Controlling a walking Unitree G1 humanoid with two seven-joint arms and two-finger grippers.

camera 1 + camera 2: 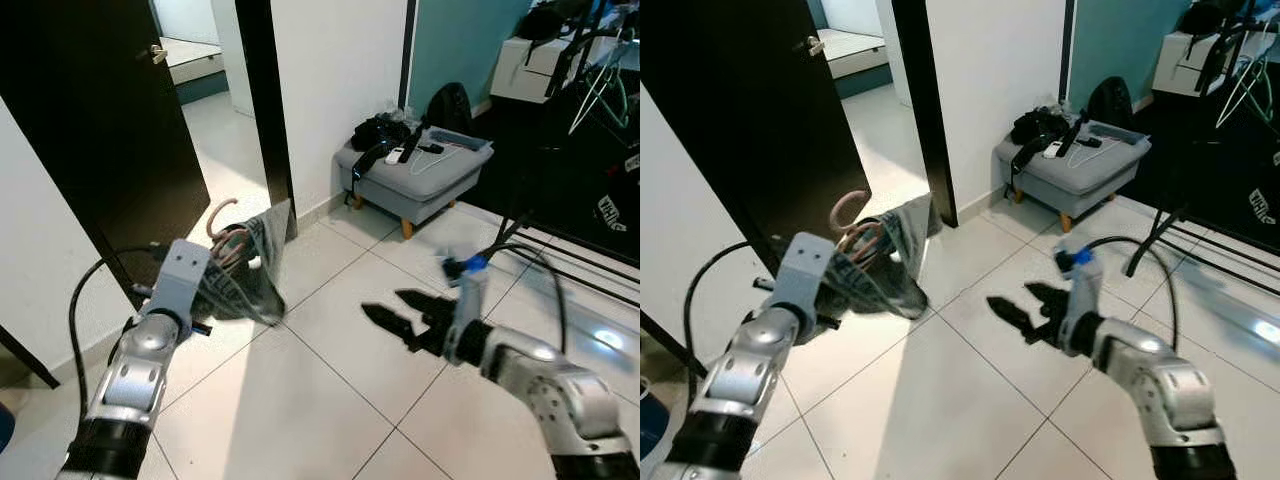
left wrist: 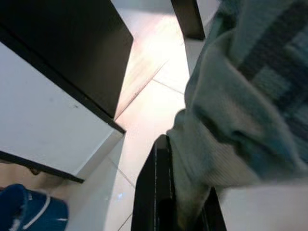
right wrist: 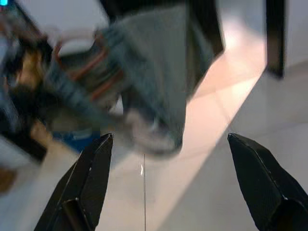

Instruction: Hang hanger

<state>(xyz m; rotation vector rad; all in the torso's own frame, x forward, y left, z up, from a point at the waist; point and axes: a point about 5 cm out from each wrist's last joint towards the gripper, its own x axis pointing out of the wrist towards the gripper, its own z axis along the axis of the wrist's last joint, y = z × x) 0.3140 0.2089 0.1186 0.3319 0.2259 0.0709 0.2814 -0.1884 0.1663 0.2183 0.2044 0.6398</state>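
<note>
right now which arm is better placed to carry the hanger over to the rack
Left. The left gripper is shut on the hanger with its grey garment; the right gripper is open, holding nothing.

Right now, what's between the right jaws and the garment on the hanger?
Only bare tiled floor. In the left eye view, the open right gripper points across that gap toward the grey garment, which hangs with its hanger from the left gripper.

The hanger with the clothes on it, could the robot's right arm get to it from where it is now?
Probably yes. The right gripper is open and pointed toward the hanger held by the left gripper, with just bare floor tiles between them.
</note>
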